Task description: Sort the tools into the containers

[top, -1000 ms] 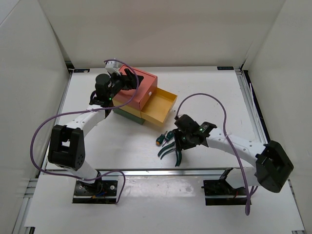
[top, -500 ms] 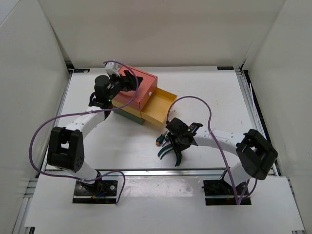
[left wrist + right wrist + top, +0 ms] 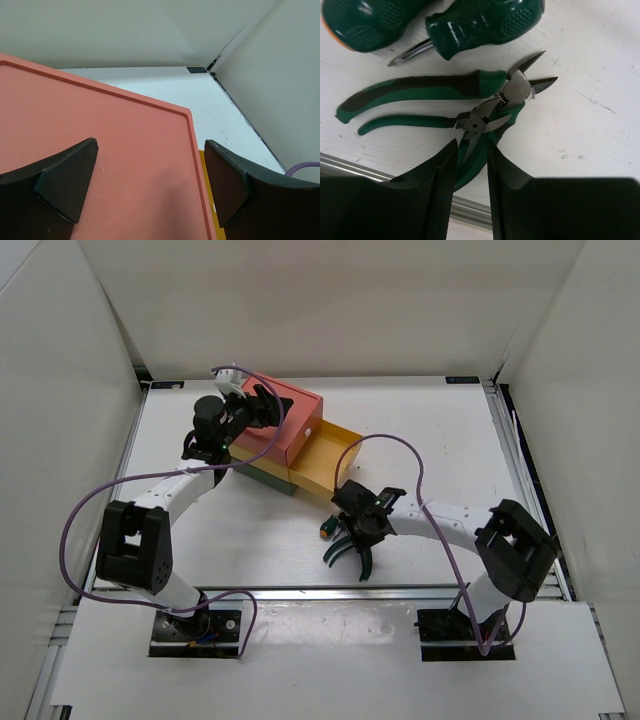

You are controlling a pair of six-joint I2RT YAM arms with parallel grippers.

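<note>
The right gripper (image 3: 471, 150) is narrowed to a slim gap, its ribbed black fingers (image 3: 437, 195) straddling one smooth curved handle of the green-handled pliers (image 3: 420, 87). Whether the pads press it, I cannot tell. The steel cutting tips lie on the scuffed white table (image 3: 580, 115). Just beyond are two stubby screwdrivers (image 3: 485, 20) with dimpled glossy grips. Farther off, the yellow drawer (image 3: 340, 435) stands pulled out. The left gripper (image 3: 150, 155) spreads wide over the flat salmon-red top (image 3: 125, 125).
</note>
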